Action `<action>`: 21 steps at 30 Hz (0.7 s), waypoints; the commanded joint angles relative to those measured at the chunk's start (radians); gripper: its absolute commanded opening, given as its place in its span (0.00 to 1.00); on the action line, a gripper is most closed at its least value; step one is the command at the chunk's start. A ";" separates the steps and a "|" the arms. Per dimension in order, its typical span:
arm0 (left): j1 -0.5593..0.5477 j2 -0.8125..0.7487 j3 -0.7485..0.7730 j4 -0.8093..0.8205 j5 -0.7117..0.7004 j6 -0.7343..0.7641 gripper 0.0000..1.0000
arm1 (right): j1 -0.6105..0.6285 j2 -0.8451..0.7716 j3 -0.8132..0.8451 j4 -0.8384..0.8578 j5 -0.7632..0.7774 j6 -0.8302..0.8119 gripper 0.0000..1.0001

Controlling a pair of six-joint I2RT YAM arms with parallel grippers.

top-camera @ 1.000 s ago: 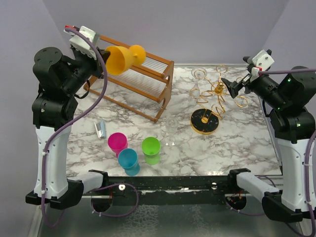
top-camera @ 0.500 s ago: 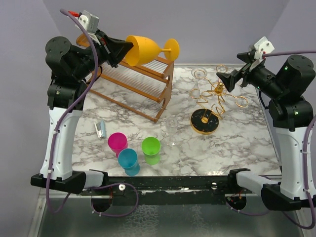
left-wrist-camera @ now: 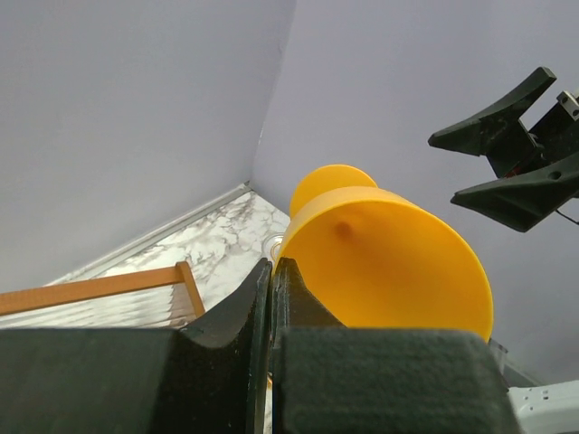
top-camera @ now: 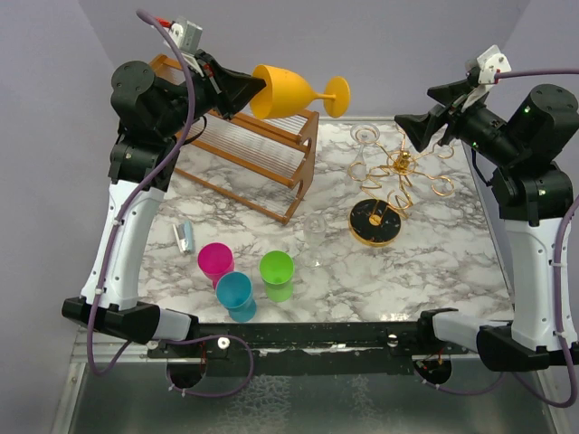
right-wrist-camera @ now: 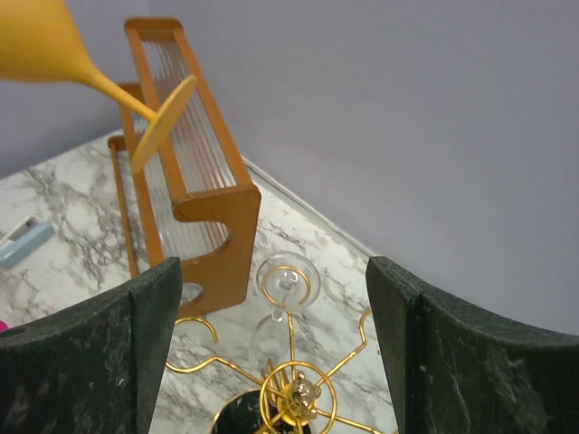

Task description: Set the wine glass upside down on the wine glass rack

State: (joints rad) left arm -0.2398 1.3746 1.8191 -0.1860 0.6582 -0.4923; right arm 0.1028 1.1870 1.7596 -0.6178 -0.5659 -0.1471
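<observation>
**Item: yellow wine glass, in transit to the rack**

Holder: left claw (top-camera: 239, 89), raised high, its fingers (left-wrist-camera: 258, 303) pressed together on the wall of the bowl at the rim.

Article: yellow wine glass (top-camera: 288, 92), lying on its side in the air straight ahead of the left claw. The stem and foot pointed away from the claw, toward the right claw. Not yet inverted.

Beneath the left claw: brown wooden slatted shelf (top-camera: 262, 149), touching neither claw nor glass.

Second claw: right claw (top-camera: 413, 106), spread wide and holding nothing, facing the foot of the yellow glass with a clear gap between.

Destination: wine glass rack (top-camera: 375, 222), gold wire on a round black base, standing directly below the right claw and well apart from the left claw. One clear glass (right-wrist-camera: 282, 287) hung bowl-down on an arm at the rack's far side. The nearer loops appeared free.

Also below and nearer the left claw: an upright clear glass (top-camera: 314, 237) and pink (top-camera: 215, 262), blue (top-camera: 234, 292) and green (top-camera: 277, 268) cups.

Step judged: carrying stage, with the glass gripped and lifted but not yet brought to the rack.

Next move, as judged: close the gap to the rack, or pass the stem to the waiting right claw. Then turn the glass bowl-down and slide the stem into a free loop so the foot catches on the wire. The arm with the hung glass should be avoided.
</observation>
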 commanded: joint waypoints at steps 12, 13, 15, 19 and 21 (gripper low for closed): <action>-0.095 0.036 0.025 0.050 -0.051 0.043 0.00 | 0.013 0.085 0.012 0.183 -0.192 0.295 0.64; -0.103 0.040 0.023 0.053 -0.056 0.051 0.00 | 0.017 0.088 0.005 0.194 -0.191 0.313 0.63; -0.116 0.043 0.017 0.066 -0.061 0.065 0.00 | 0.028 0.093 -0.008 0.218 -0.182 0.348 0.60; -0.142 0.057 0.022 0.073 -0.071 0.101 0.00 | 0.054 0.111 -0.017 0.233 -0.149 0.401 0.55; -0.153 0.061 0.020 0.078 -0.077 0.116 0.00 | 0.067 0.119 -0.028 0.235 -0.141 0.422 0.54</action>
State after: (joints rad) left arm -0.3714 1.4277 1.8210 -0.1612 0.6147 -0.4278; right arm 0.1429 1.2915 1.7523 -0.4332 -0.7120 0.1856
